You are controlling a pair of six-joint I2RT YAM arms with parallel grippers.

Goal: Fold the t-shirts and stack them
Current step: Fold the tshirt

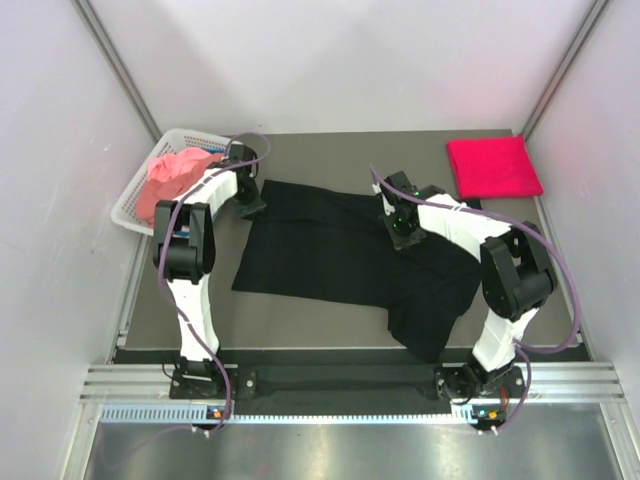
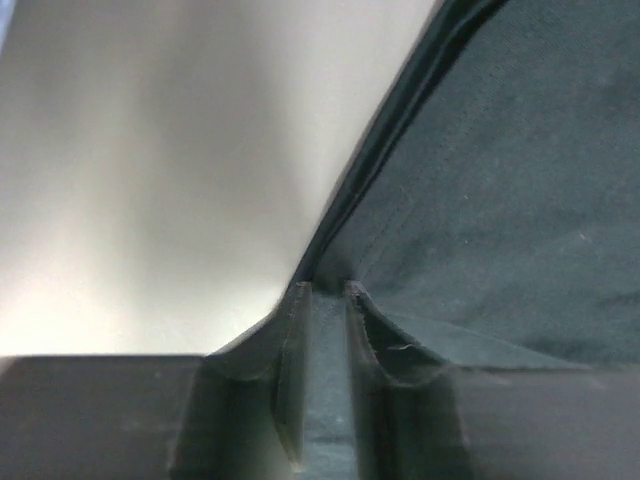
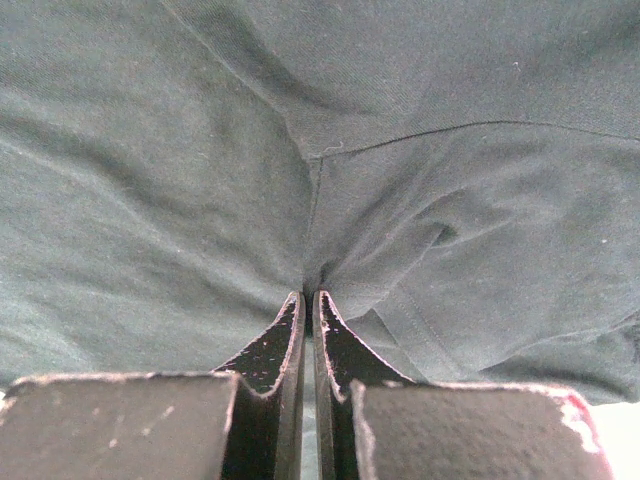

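A black t-shirt (image 1: 340, 255) lies spread over the middle of the table, its right part hanging toward the front edge. My left gripper (image 1: 250, 205) is shut on the shirt's far left edge; in the left wrist view (image 2: 327, 290) cloth sits between the fingers. My right gripper (image 1: 402, 228) is shut on a pinch of the black shirt (image 3: 330, 200) a little right of its middle; in the right wrist view (image 3: 309, 295) the jaws stand nearly together on the fabric. A folded crimson red t-shirt (image 1: 492, 166) lies at the far right. A salmon pink t-shirt (image 1: 172, 178) is bunched in the basket.
A white lattice basket (image 1: 135, 195) stands at the far left against the wall. White walls close in the table on the left, back and right. A metal rail runs along the near edge by the arm bases.
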